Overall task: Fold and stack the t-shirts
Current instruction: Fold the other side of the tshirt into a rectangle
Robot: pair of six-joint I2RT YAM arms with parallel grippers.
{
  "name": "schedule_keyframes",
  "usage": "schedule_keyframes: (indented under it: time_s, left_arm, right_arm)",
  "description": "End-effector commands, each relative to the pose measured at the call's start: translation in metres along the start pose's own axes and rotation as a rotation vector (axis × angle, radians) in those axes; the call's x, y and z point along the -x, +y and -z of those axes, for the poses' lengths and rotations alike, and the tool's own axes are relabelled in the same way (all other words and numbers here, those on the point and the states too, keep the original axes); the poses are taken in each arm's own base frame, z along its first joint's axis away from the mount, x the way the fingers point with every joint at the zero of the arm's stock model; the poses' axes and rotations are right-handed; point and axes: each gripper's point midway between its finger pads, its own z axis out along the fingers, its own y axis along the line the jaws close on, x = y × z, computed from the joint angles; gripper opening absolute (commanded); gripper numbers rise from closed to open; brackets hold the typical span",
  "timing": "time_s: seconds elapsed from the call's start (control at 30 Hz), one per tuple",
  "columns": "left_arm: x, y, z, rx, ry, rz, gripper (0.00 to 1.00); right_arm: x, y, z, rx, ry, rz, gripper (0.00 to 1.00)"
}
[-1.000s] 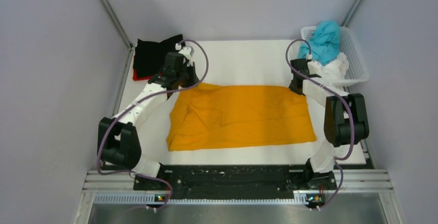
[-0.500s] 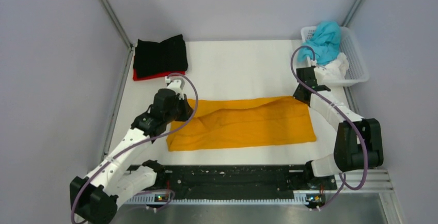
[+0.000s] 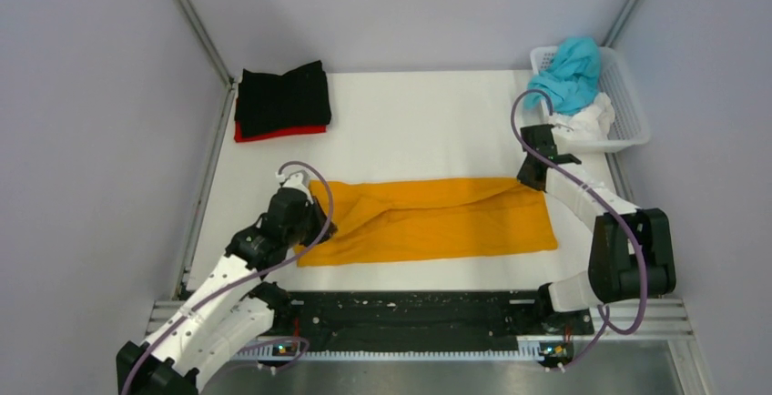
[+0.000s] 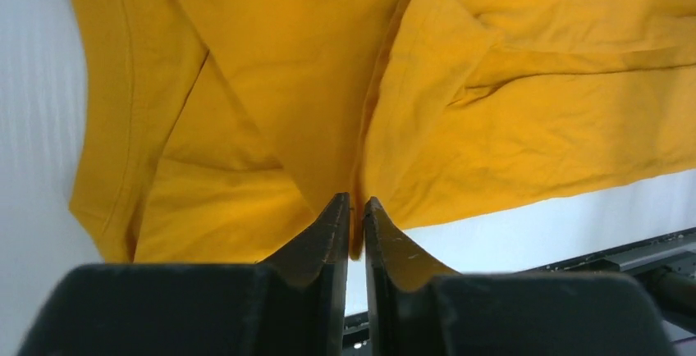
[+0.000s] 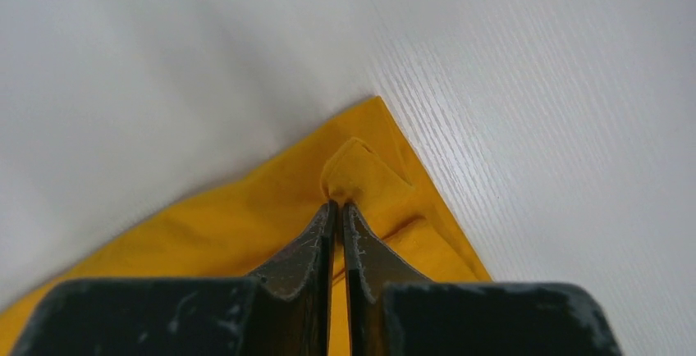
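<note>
Lying across the near half of the worktop [image 3: 419,113], the orange t-shirt [image 3: 437,217] is stretching as a long folded band between the arms. The left jaws are pressing together on a fold at its left end (only a sliver of cloth is showing between them), and the right jaws are pinching its far right corner. The black t-shirt [image 3: 282,99] is sitting folded on the red t-shirt [image 3: 273,132] far left. The teal t-shirt [image 3: 569,72] and white t-shirt [image 3: 590,122] are bunching in the basket [image 3: 633,104].
</note>
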Motion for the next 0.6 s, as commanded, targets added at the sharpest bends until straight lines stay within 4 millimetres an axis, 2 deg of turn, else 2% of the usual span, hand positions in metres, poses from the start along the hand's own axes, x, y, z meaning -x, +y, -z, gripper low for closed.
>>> schedule_keyframes:
  time_s: [0.0,0.07,0.1,0.13,0.2,0.23,0.27,0.37,0.47,0.53,0.57]
  left_arm:
    - [-0.022,0.015,0.004,0.072,0.056,0.129,0.26]
    - [-0.034,0.021,0.006,0.097,0.093,0.166,0.35]
    - [-0.039,0.025,0.008,0.112,0.108,0.181,0.46]
    - [-0.042,0.029,0.01,0.136,0.116,0.194,0.56]
    - [-0.04,0.03,0.016,0.152,0.11,0.208,0.8]
    - [-0.037,0.028,0.018,0.15,0.1,0.21,0.91]
    - [-0.03,0.024,0.02,0.137,0.082,0.212,0.98]
    - [-0.011,0.006,0.017,0.071,0.036,0.192,0.99]
    - [0.009,-0.011,0.006,0.028,0.009,0.167,0.99]
    - [0.02,-0.021,-0.009,0.015,0.008,0.143,0.99]
    - [0.026,-0.025,-0.016,0.008,0.003,0.135,0.99]
  right_arm:
    - [-0.01,-0.009,-0.001,-0.051,0.026,0.004,0.15]
    - [-0.015,-0.02,0.002,-0.109,0.046,0.009,0.17]
    - [-0.017,-0.027,0.003,-0.141,0.054,0.009,0.18]
    - [-0.019,-0.034,0.006,-0.174,0.062,0.006,0.23]
    - [-0.022,-0.048,0.013,-0.238,0.063,-0.006,0.56]
    - [-0.021,-0.053,0.017,-0.258,0.055,-0.014,0.65]
    - [-0.019,-0.056,0.02,-0.27,0.044,-0.022,0.69]
    - [-0.004,-0.057,0.032,-0.261,-0.002,-0.057,0.75]
    - [0.011,-0.042,0.04,-0.177,-0.023,-0.054,0.76]
    - [0.018,-0.017,0.039,-0.03,-0.034,-0.016,0.76]
    - [0.015,0.009,0.04,0.115,-0.013,0.003,0.76]
